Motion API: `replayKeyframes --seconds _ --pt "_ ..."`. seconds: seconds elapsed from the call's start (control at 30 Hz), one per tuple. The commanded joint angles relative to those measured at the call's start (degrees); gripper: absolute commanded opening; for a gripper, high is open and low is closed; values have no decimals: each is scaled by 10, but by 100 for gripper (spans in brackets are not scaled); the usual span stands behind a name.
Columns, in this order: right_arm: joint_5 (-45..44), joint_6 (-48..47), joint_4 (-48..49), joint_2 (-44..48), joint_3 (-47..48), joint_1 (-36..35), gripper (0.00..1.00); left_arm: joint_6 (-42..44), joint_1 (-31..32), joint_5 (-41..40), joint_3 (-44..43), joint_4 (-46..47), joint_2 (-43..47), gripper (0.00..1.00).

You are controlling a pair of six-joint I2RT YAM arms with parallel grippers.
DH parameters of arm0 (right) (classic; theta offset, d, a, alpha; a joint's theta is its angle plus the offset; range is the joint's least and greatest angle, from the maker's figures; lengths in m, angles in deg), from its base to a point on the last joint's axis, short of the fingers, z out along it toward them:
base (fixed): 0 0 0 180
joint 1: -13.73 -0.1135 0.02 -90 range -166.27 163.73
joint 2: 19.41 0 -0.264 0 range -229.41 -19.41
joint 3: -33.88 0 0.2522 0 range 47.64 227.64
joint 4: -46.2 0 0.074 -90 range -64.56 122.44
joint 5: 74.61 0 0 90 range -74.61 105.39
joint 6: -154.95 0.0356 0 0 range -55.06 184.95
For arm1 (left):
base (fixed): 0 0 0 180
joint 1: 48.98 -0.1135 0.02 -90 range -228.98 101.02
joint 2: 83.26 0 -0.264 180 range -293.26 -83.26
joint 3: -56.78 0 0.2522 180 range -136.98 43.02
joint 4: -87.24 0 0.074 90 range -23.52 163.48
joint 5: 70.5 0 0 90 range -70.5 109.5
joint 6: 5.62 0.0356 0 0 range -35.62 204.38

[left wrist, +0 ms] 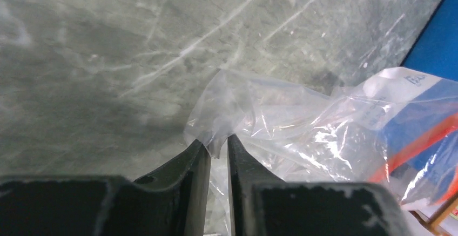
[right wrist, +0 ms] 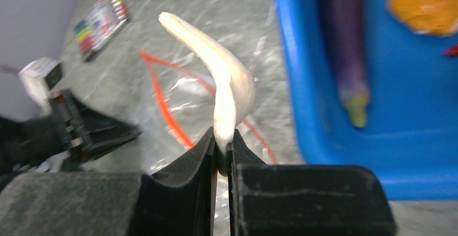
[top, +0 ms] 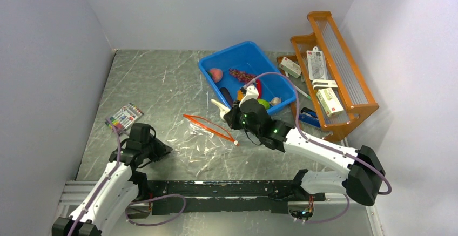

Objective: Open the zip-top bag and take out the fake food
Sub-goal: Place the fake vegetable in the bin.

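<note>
right gripper (right wrist: 221, 149) clamped on beige fake food (right wrist: 229, 87), held above the table (top: 156, 85) just beside blue bin (right wrist: 302, 101), likely to drop it in there | left gripper (left wrist: 219, 148) jaws a sliver apart, corner of zip-top bag (left wrist: 281, 122) between tips, pinched or loose cannot tell, probably anchoring it | bag flat on table, mouth gaping

Clear bag (top: 205, 145), blue bin (top: 243, 60).

This is a robot test lab: plain white panel walls (top: 216, 9) enclose a grey marbled tabletop (top: 156, 79), with a black mounting rail (top: 227, 190) at 6 o'clock.
</note>
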Motion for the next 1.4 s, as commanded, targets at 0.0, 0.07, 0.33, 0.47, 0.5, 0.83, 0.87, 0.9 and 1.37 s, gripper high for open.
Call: replayKeyframes --seconds 0.0,0.07,0.33,0.47,0.5,0.83,0.87,0.9,1.37 --pt "-187 -43 -101 6 44 4 3 24 -3 86 -28 47 -26 40" --pt "-231 -58 -132 -1 63 17 4 29 -3 74 -54 22 -42 59" --pt "-106 -101 -142 -31 75 150 6 42 -3 23 -129 -65 -14 79" --pt "12 -130 -163 -86 108 201 9 101 -3 3 -173 -81 -6 83" --pt "35 -140 -175 -105 119 212 10 112 -3 -3 -187 -87 -10 99" --pt "85 -196 -229 -231 194 235 21 233 -3 -97 -308 -130 -30 99" --pt "89 -196 -223 -226 191 235 26 240 -3 -100 -303 -132 -22 99" --pt "99 -193 -206 -202 179 235 40 243 -3 -103 -301 -134 -13 99" --pt "329 -140 16 1 20 170 66 252 -3 -144 -294 -115 50 100"
